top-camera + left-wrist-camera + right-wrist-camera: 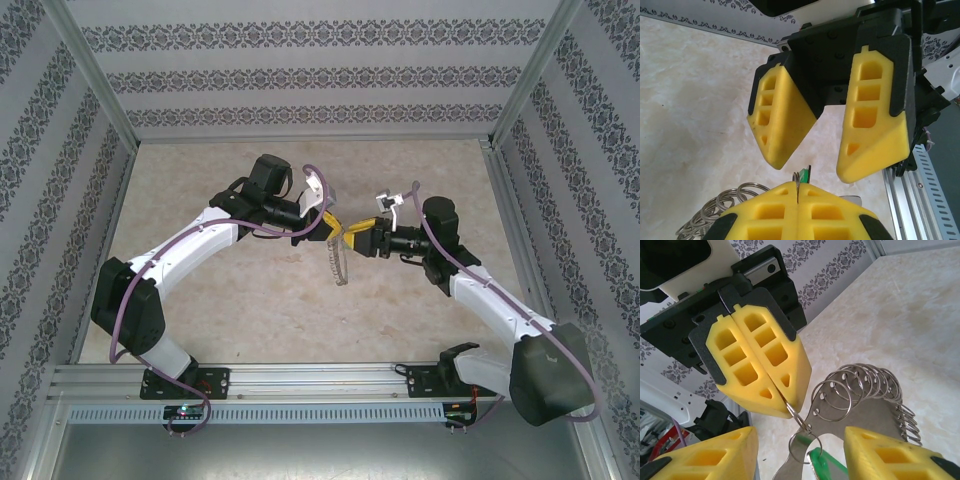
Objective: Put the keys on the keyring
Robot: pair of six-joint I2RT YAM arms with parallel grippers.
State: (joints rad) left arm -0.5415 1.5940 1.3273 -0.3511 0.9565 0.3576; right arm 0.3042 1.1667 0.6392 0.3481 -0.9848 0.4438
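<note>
Beige marbled table. Above it, the left gripper pinches a large dark-grey keyring fringed with silvery rings. The right gripper gapes wide. Threading step; it likely must next grasp the tiny green-headed key.

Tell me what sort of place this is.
Probably a robot test cell, not a home: patterned wall panels in a metal frame enclose a marble-look tabletop, with the left arm and right arm bolted to an aluminium rail.

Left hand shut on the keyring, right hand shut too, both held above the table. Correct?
Not quite. The right hand is open: the left wrist view shows its yellow fingers apart. The left hand is shut on the keyring, both above the table.
</note>
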